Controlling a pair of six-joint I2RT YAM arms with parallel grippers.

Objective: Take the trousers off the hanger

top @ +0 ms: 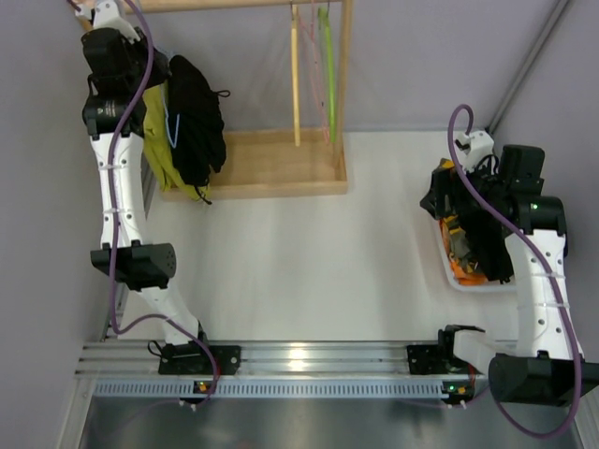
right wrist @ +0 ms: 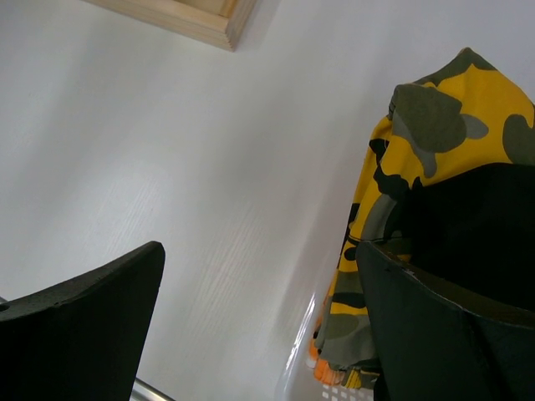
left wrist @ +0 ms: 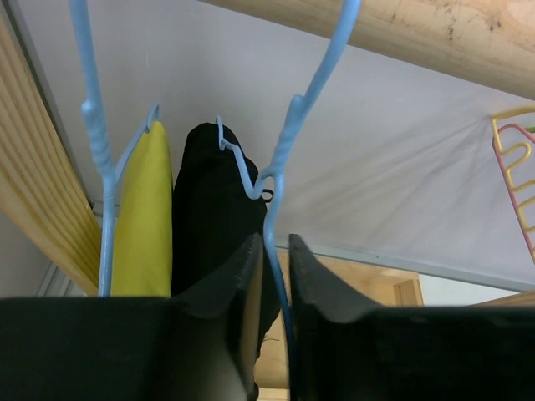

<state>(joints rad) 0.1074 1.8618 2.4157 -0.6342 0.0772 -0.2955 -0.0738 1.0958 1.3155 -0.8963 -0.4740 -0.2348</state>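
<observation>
The trousers (top: 197, 122) are black and floppy. They hang in a limp bunch at the upper left of the top view, draped over the hanger (left wrist: 288, 125) and not yet off it. The hanger is thin light-blue wire with a twisted neck, and its hook curves up over the wooden rod (left wrist: 435, 33).
</observation>
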